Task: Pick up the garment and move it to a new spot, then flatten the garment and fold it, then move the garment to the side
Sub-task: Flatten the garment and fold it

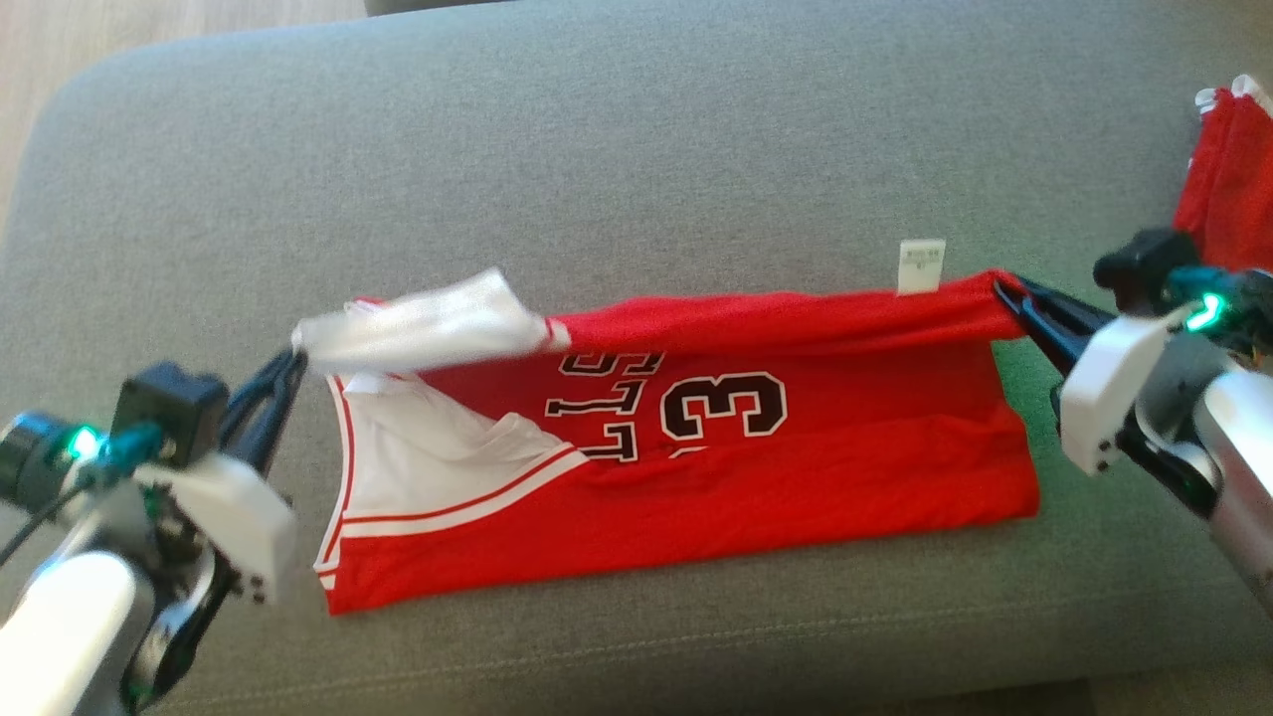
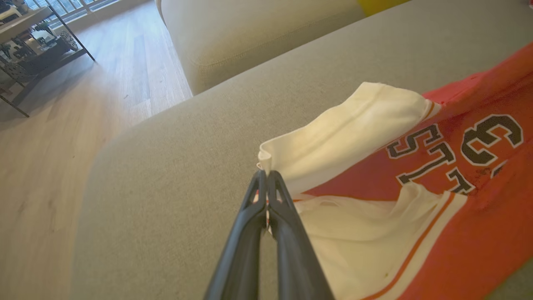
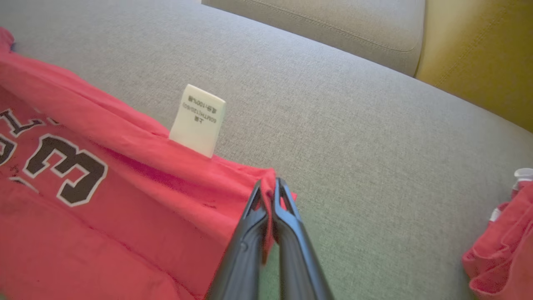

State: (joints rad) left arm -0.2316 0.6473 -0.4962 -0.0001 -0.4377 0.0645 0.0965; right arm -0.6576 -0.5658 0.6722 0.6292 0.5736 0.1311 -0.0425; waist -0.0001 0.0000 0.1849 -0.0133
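Grey sofa cushion [image 1: 636, 149]; red jersey [image 1: 796, 477], white trim, half folded; left hand [image 1: 296, 360], right hand [image 1: 1000, 288] each pinching corner.

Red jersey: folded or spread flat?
Partly folded: left gripper and right gripper pinch the far edge of the jersey over its lettering.

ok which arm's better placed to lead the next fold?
Right, probably: the right claw is shut on the taut red hem corner of the jersey; the left claw pinches only its floppy white shoulder flap.
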